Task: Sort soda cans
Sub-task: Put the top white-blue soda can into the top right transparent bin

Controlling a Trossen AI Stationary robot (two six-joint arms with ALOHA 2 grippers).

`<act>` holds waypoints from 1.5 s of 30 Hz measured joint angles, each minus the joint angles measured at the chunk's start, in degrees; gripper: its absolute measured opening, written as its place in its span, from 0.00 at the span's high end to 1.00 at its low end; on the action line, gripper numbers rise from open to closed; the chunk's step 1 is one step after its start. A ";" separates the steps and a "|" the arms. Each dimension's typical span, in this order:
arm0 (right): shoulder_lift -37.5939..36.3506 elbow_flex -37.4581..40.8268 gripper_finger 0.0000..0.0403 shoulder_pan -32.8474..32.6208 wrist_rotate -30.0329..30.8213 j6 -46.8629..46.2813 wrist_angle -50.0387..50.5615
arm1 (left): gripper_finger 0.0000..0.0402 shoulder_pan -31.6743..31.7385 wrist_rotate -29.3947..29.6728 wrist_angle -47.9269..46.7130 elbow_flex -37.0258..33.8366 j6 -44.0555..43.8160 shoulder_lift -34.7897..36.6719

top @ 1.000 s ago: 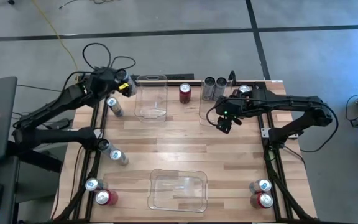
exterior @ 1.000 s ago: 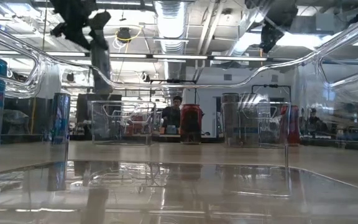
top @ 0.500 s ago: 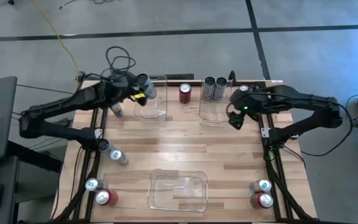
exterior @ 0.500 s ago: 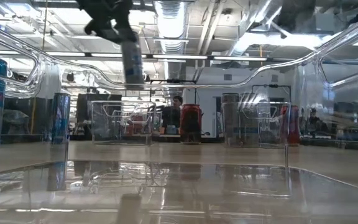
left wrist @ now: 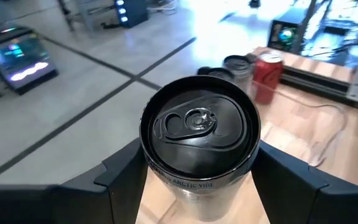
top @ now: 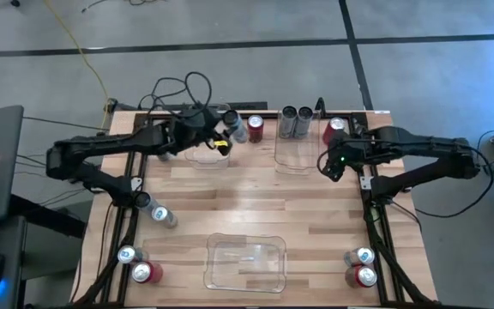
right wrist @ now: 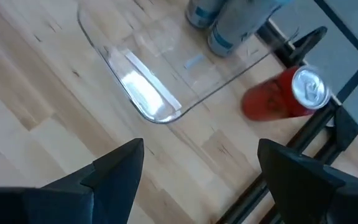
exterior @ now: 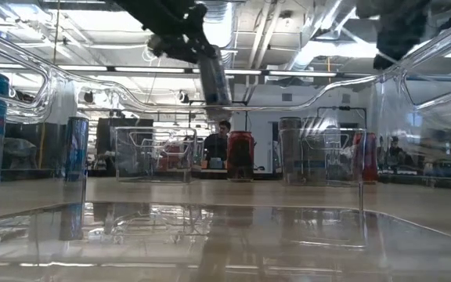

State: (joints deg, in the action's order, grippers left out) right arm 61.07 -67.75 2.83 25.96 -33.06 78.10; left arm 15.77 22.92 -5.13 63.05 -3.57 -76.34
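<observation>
My left gripper (top: 227, 136) is shut on a grey soda can (top: 235, 128), high above the right edge of the far-left clear bin (top: 206, 154). In the low view the can (exterior: 214, 74) hangs tilted in the air. A red can (top: 256, 127) stands just to its right. Two dark grey cans (top: 297, 121) stand in the far-right bin (top: 290, 159). My right gripper (top: 333, 165) is open beside that bin, near a red can (top: 334, 129). In the right wrist view this red can (right wrist: 281, 99) shows beyond the bin's corner. My left gripper pinches the grey can between its two fingers (left wrist: 122, 177) on the side wall just under the top rim (left wrist: 166, 177). The fingers come from the side. The can is lifted clear of the table and hangs a little tilted, its black top (left wrist: 197, 124) toward the wrist.
A third clear bin (top: 245, 262) sits at the near edge. A silver-blue can (top: 161, 215) stands at the left rail. Two cans each stand at the near left corner (top: 137, 264) and the near right corner (top: 362, 267). Bare wood lies mid-table.
My left gripper, still shut on the can, has swung from the far left corner toward the table's right, across the far-left bin to its right edge; the can has tipped slightly. My right gripper has drifted toward the table's right edge, staying open.
</observation>
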 joint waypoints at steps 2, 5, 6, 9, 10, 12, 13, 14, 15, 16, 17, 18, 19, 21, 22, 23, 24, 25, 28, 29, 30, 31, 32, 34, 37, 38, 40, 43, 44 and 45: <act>-1.18 2.59 0.17 0.00 -0.18 -0.09 -3.64 | 0.38 -0.02 -1.66 2.73 0.00 0.70 -1.76; -1.95 5.15 0.17 0.00 -0.99 -0.10 -6.32 | 0.38 -0.04 -4.10 4.77 0.50 0.80 -4.07; -2.15 5.70 0.17 -0.06 -1.51 -0.09 -6.98 | 0.38 -0.04 -4.83 4.59 1.07 0.84 -4.80; -2.74 6.75 0.17 -0.52 -1.86 -0.11 -7.71 | 0.38 -0.66 -6.18 3.55 2.75 1.38 -6.82; -2.95 7.04 0.17 -0.76 -1.86 -0.11 -8.06 | 0.38 -1.01 -6.70 2.63 3.33 1.78 -7.34; -3.27 7.08 0.17 -1.49 -1.86 -0.19 -8.65 | 0.38 -2.09 -7.14 0.70 4.01 2.85 -8.30; -3.54 7.08 0.17 -1.99 -1.88 -0.31 -9.13 | 0.38 -2.76 -7.51 -0.11 4.22 3.22 -8.74; -3.80 7.08 0.17 -2.55 -1.88 -0.33 -9.62 | 0.38 -3.46 -7.74 -0.93 4.37 3.40 -9.15; -3.96 7.08 0.17 -3.23 -1.86 -0.28 -10.49 | 0.38 -4.17 -7.81 -1.60 4.42 3.54 -9.32; -4.15 7.08 0.17 -3.97 -1.86 0.10 -11.64 | 0.38 -4.87 -7.78 -2.15 4.42 3.57 -9.33; -4.33 7.08 0.17 -4.88 -1.86 1.01 -12.64 | 0.38 -5.74 -7.79 -2.34 4.42 3.54 -9.32; -4.42 7.08 0.17 -5.86 -1.82 2.36 -13.81 | 0.38 -6.68 -7.68 -2.16 4.42 3.47 -9.26; -4.46 7.08 0.17 -7.09 -1.71 3.37 -15.25 | 0.38 -7.63 -7.60 -1.58 4.40 3.30 -9.22; -4.45 7.08 0.17 -9.79 -0.23 4.02 -18.24 | 0.38 -9.79 -7.32 -1.10 4.39 3.35 -9.22; -4.42 7.08 0.17 -11.18 0.60 4.38 -19.57 | 0.38 -10.88 -7.25 -1.19 4.32 3.36 -9.20; -4.40 7.08 0.17 -12.59 1.51 4.77 -20.92 | 0.38 -11.97 -7.28 -1.46 4.28 3.35 -9.22; -4.43 7.18 0.17 -14.08 2.64 4.99 -22.39 | 0.38 -13.02 -7.25 -1.57 4.24 3.33 -9.66; -4.45 7.56 0.17 -15.53 4.11 5.10 -24.13 | 0.38 -14.06 -6.99 -0.96 4.24 3.38 -10.40; -4.47 10.80 0.17 -20.35 10.40 7.55 -31.90 | 0.38 -16.56 -6.00 -0.39 4.19 3.40 -12.97; -4.47 12.19 0.17 -21.99 11.96 8.23 -34.54 | 0.38 -17.14 -5.75 0.45 4.20 3.56 -14.16; -4.45 13.49 0.17 -23.23 13.00 9.03 -36.80 | 0.38 -17.70 -5.75 0.87 4.20 3.68 -15.33; -4.30 14.78 0.17 -24.22 13.46 9.53 -39.21 | 0.38 -18.17 -5.73 1.22 4.17 3.75 -16.60; -4.12 15.97 0.17 -24.91 13.66 9.95 -41.82 | 0.38 -18.48 -5.73 2.12 4.15 3.73 -17.94; -3.99 18.45 0.17 -26.05 14.12 10.12 -45.33 | 0.38 -18.82 -5.75 3.51 4.15 3.35 -20.04; -4.01 22.27 0.17 -27.81 14.92 11.15 -51.81 | 0.38 -18.86 -5.82 5.17 4.15 2.22 -22.25; -4.02 23.64 0.17 -28.62 15.04 11.98 -54.43 | 0.38 -18.84 -5.72 5.43 4.15 1.79 -22.87; -3.87 26.06 0.17 -30.32 15.62 13.74 -59.78 | 0.38 -18.80 -5.46 6.27 4.24 1.37 -23.99; -2.99 28.70 0.17 -32.06 16.58 16.82 -67.35 | 0.38 -18.82 -5.33 7.03 4.24 0.99 -24.69; -2.71 28.93 0.17 -32.28 16.79 17.09 -67.86 | 0.38 -18.82 -5.33 7.45 4.24 0.93 -24.80; -2.31 28.94 0.17 -32.49 16.77 17.11 -68.04 | 0.38 -18.82 -5.31 7.52 4.24 0.92 -24.85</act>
State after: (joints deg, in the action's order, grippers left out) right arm 58.76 -38.81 -29.66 42.72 -15.94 10.06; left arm -3.05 17.61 2.40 67.29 -2.64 -101.19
